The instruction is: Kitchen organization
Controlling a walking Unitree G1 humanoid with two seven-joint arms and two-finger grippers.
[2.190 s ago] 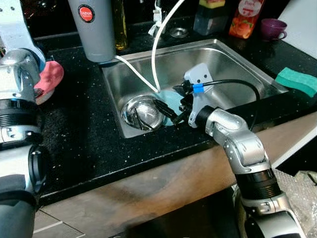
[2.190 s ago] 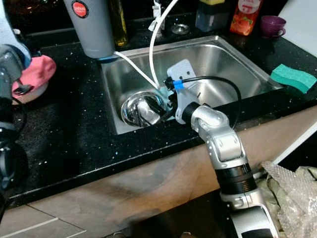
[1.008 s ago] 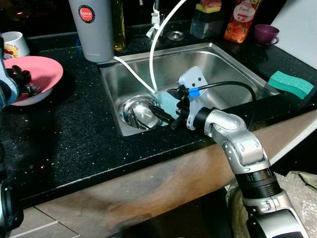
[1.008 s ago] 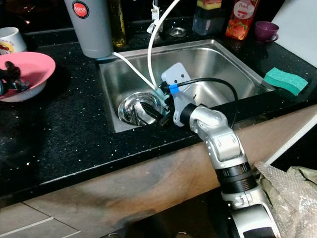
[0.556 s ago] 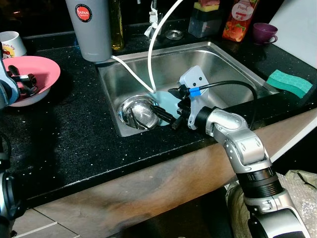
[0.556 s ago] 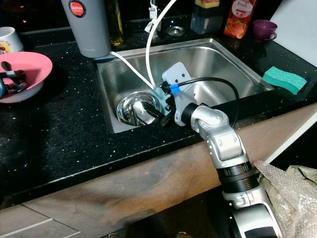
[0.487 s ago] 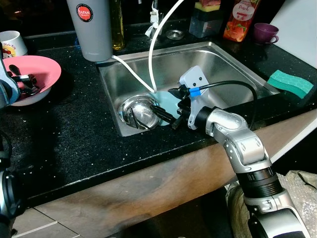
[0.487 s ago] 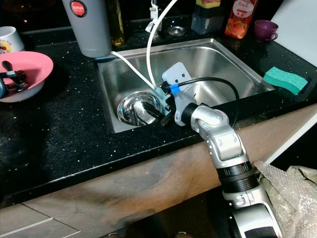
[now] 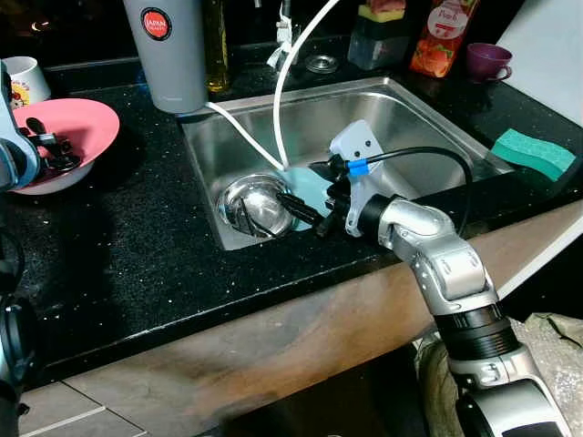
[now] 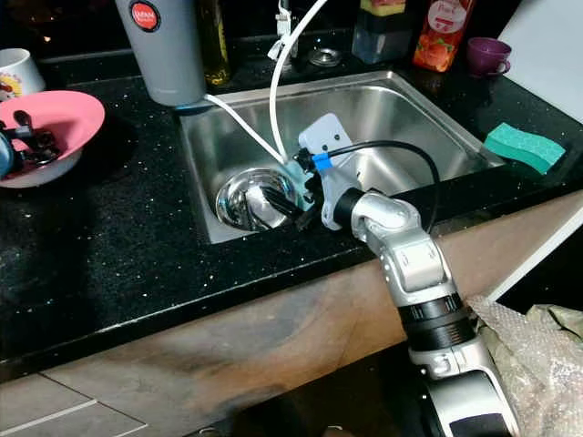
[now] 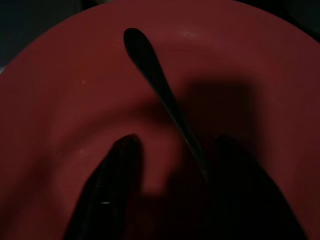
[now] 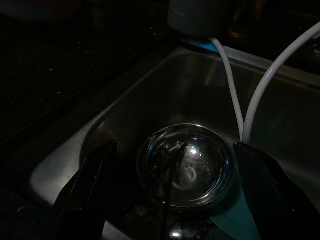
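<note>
The right end effector point(image 9: 305, 215) reaches into the steel sink point(image 9: 428, 118) from its near rim, black fingers point(image 12: 87, 187) spread wide on either side of a shiny metal bowl point(image 9: 258, 206) that sits at the sink's 8 o'clock corner. The fingers hold nothing; in the right wrist view the bowl lies squarely between them, with some thin dark utensils point(image 12: 167, 172) resting inside it. A teal sheet point(image 12: 235, 217) lies at the bowl's right side, and two white hoses point(image 9: 278, 100) drop into the sink just behind it.

Over at 9 o'clock on the black tabletop point(image 9: 146, 237), the left end effector point(image 11: 170, 165) hovers inside a pink bowl point(image 9: 86, 123). Its fingers are parted, and a dark spoon point(image 11: 160, 95) lies in the bowl running toward one finger; it is not pinched yet.

A grey flask point(image 9: 171, 50) stands at 11 o'clock, a white mug point(image 9: 27, 80) beside the pink bowl, a juice bottle point(image 9: 435, 38) and purple cup point(image 9: 489, 61) at 1 o'clock, a green sponge point(image 9: 536, 152) at 3 o'clock.

The step in hand looks like picking up the spoon from the pink bowl with the left end effector. Next the left end effector would need to close on the spoon; polished steel is likely to slip.
</note>
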